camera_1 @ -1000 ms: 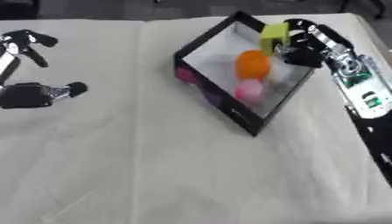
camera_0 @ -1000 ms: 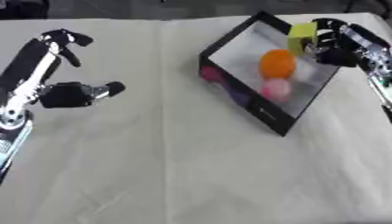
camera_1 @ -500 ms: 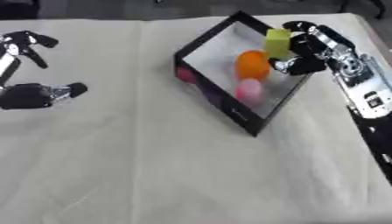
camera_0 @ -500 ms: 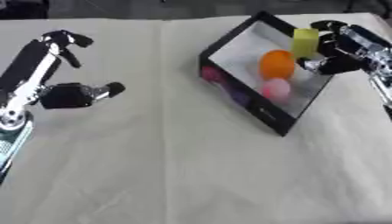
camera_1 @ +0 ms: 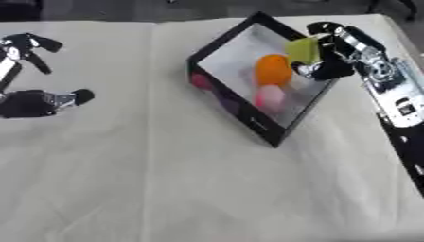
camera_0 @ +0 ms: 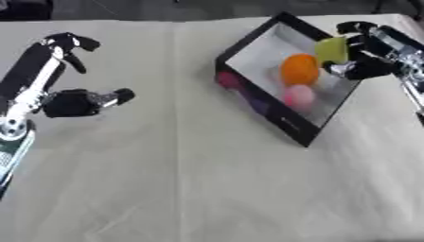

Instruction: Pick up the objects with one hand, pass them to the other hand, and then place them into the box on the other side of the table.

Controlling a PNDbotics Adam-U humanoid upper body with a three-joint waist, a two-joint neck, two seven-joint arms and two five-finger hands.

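- Your right hand [camera_0: 361, 53] is at the far right of the table, above the right rim of the box, and its fingers are open beside a yellow-green object [camera_0: 331, 49], which it has let go.
- The yellow-green object has been let go over the far right part of the box; you cannot tell from the views whether it touches the floor of the box.
- The box [camera_0: 258, 98] is black with a pale floor, it stands turned with one corner toward the near side, on the right half of the table.
- Inside the box an orange ball [camera_0: 299, 69] lies just left of the yellow-green object, and a pink ball [camera_0: 298, 94] lies just near of the orange one.
- Your left hand [camera_0: 76, 102] is at the left side of the table, well apart from the box; its fingers are curled and it holds nothing.
- The table is covered with a cream cloth [camera_0: 182, 179].
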